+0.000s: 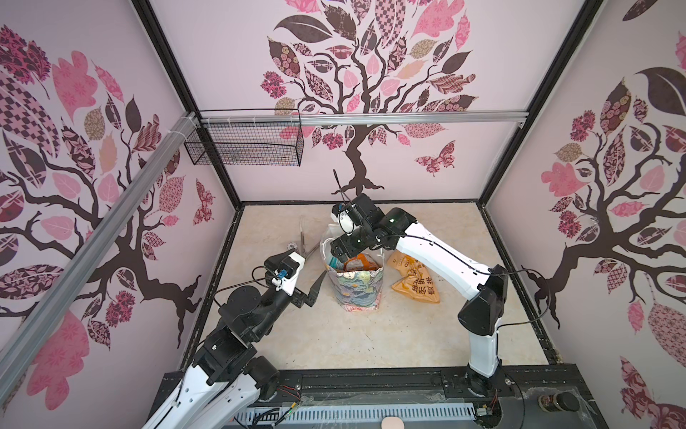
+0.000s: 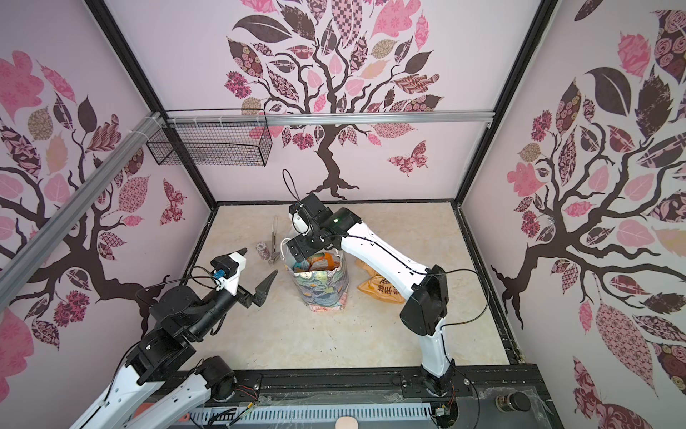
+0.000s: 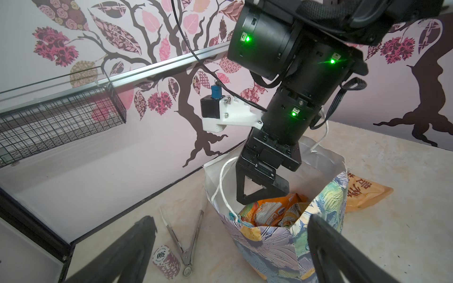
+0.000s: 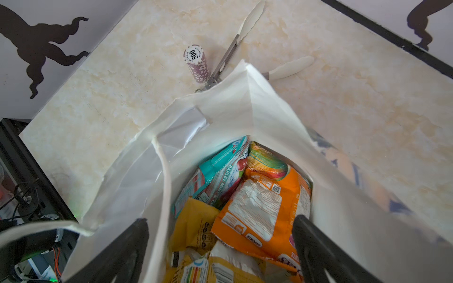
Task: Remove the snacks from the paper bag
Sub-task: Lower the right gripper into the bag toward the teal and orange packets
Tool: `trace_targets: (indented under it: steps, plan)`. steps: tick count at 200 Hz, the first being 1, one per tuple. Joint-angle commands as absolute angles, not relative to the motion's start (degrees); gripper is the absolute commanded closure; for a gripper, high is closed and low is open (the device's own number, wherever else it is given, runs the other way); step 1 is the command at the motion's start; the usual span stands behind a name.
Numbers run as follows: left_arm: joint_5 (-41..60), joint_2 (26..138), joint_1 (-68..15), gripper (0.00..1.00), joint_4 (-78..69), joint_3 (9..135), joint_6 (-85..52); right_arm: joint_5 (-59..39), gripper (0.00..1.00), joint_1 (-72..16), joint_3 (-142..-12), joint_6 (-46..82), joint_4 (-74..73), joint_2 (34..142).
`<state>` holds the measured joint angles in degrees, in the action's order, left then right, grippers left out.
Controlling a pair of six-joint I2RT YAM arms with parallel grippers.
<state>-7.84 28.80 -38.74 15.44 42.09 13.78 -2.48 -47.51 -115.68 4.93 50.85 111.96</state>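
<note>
Right gripper [image 4: 220, 220]: wide, empty, inside paper bag [image 4: 245, 98] mouth | orange packet [image 4: 257, 208]: just below its jaws | left gripper [image 1: 304, 269]: wide, empty, beside bag

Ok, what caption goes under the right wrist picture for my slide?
Open right end effector inside the paper bag, over the snacks.

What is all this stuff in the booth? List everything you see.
bag: one, floral outside, white inside, upright mid-table
snacks: several, teal, orange-white, yellow, inside bag
orange packet: one, dark characters, lying right of bag
tongs: one, metal, white tips, left of bag
chips: one stack, purple-white, beside tongs
basket: one, black wire, on back wall
table: one, cream marble
left gripper: black, open, left of bag
right gripper: black, open, in bag mouth
</note>
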Motion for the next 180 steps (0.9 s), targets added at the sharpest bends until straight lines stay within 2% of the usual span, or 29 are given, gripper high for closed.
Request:
trace_targets:
  steps: [1, 55, 88, 180]
  plan:
    - [-7.5, 28.5, -38.4, 0.02, 13.7, 40.6, 14.0, -2.7, 0.06, -47.5, -113.4, 5.3, 49.5, 109.4]
    - [-7.5, 28.8, -38.3, 0.02, 13.7, 40.7, 13.9, -0.1, 0.05, -47.5, -106.5, 6.6, 47.1, 106.3]
    - [-7.2, 29.3, -38.4, 0.02, 13.7, 40.6, 13.8, 4.7, 0.04, -47.5, -105.4, 8.6, 47.1, 107.2]
    - [-7.9, 29.1, -38.2, 0.02, 13.8, 40.6, 14.2, 6.0, 0.07, -47.5, -104.2, 8.0, 47.1, 112.3]
